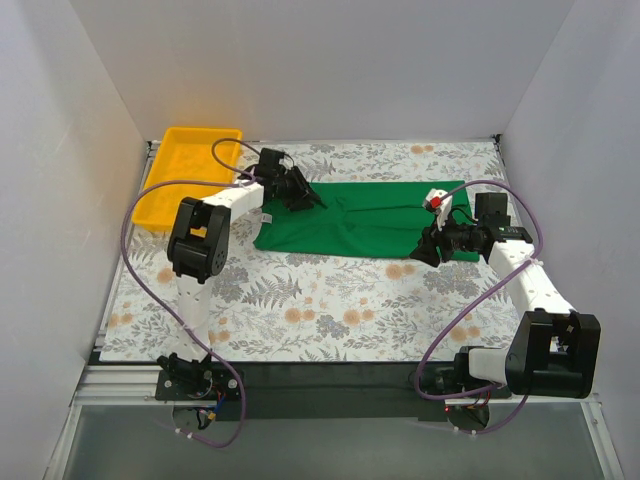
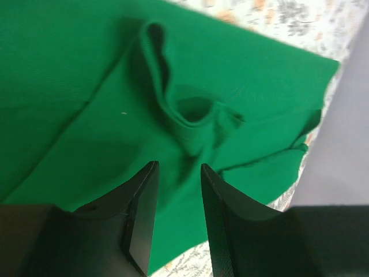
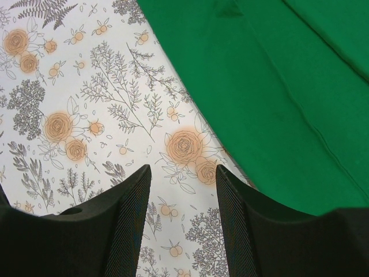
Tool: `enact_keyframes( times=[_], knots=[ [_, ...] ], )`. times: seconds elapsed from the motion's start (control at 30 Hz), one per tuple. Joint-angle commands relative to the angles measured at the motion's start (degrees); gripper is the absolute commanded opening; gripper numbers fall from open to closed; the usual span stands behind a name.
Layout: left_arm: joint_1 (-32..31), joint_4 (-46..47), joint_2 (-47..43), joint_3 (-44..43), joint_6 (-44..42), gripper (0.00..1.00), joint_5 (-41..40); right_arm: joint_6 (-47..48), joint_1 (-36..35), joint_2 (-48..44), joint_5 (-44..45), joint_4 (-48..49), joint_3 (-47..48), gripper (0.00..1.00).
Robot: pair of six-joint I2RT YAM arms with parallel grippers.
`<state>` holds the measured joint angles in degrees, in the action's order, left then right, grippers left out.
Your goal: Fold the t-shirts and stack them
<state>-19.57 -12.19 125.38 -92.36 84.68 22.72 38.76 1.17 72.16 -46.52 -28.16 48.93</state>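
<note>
1. Top view: the green t-shirt [image 1: 370, 222] lies as a long flat band across the far middle of the flower-patterned table [image 1: 300, 300], to the right of the yellow tray [image 1: 190, 170]. The left hand [image 1: 308, 197] is over the shirt's left end. The right hand [image 1: 420, 255] is at its near right corner.
2. Left wrist view: the left hand [image 2: 179, 167] is spread, with nothing between its fingers [image 2: 141, 208]. It is low over the t-shirt [image 2: 86, 115], where a raised pucker [image 2: 190, 115] of cloth stands just ahead. A strip of table [image 2: 300, 23] shows past the shirt's far edge.
3. Right wrist view: the right hand [image 3: 183, 170] is spread and holds nothing, above bare table [image 3: 86, 86]. The t-shirt [image 3: 277, 86] lies flat just beside it, filling the upper right.
</note>
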Motion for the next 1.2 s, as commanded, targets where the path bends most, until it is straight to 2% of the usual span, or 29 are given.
enact_keyframes(
  times=[0.0, 0.53, 0.77, 0.9, 1.03, 1.17],
  knots=[
    [0.06, -2.31, 0.3, -3.96, 1.36, 0.34, -1.45, -0.44, 0.41, 0.26, -0.76, 1.0, -0.23, 0.56],
    [0.06, -3.37, 12.07, -16.09, 4.87, 0.34, 2.32, -0.44, 0.41, 0.09, -0.85, 0.92, -0.06, 0.56],
    [0.06, 0.66, 14.27, -16.63, 8.04, 0.34, 5.92, -0.53, 0.41, 0.08, -0.85, 1.0, -0.15, 0.56],
    [-0.11, 3.22, 13.93, -17.07, 9.09, 0.34, 6.9, -0.53, 0.41, 0.26, -0.94, 1.0, -0.15, 0.56],
    [0.06, 3.75, 10.86, -16.28, 6.3, 0.36, 5.32, -0.44, 0.41, 0.44, -1.29, 1.0, -0.23, 0.56],
    [0.59, 3.84, 3.57, -11.8, 1.02, 0.45, 0.4, -0.62, 0.41, 0.87, -1.99, 0.92, -0.24, 0.56]
  ],
)
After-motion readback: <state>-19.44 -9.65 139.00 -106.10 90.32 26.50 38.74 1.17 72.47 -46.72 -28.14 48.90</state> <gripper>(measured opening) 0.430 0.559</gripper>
